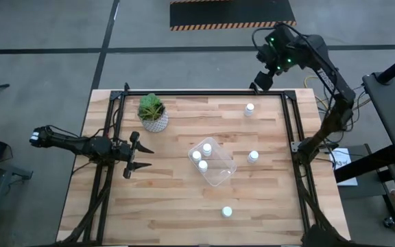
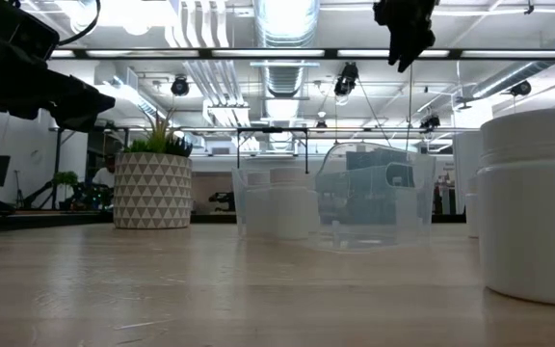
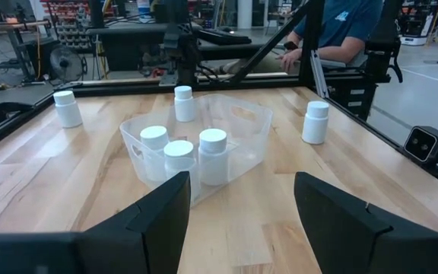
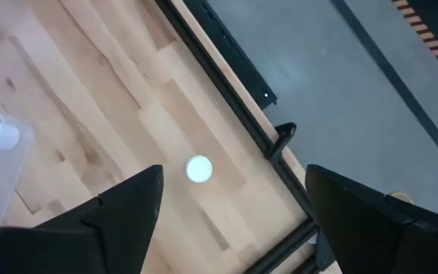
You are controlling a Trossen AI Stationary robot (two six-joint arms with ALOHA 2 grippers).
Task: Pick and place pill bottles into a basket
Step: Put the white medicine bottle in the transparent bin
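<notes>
Spread wide and empty, the right gripper (image 1: 260,82) hangs high over the far edge of the wooden table (image 1: 184,206), above the pill bottle (image 1: 249,108) standing near that edge; in its own wrist view the bottle shows only as a round white cap (image 4: 198,169) between the two dark fingers (image 4: 120,205). The left gripper (image 1: 140,158) waits low at the table's left side, its fingers also apart and holding nothing, pointed toward the basket (image 1: 223,169).

That clear basket sits near the table's middle with three bottles (image 3: 212,155) grouped at one end. Its walls are see-through and hard to trace from above. Two more bottles stand on the bare wood: one (image 1: 253,156) just right of the basket, one (image 1: 227,212) near the front edge.

A potted plant (image 1: 153,112) stands to the left of the basket. From table height, a bottle close to the lens is cut off at the right border, and the basket's contents blur together. A seated person (image 3: 339,30) beyond the table is only partly in view.
</notes>
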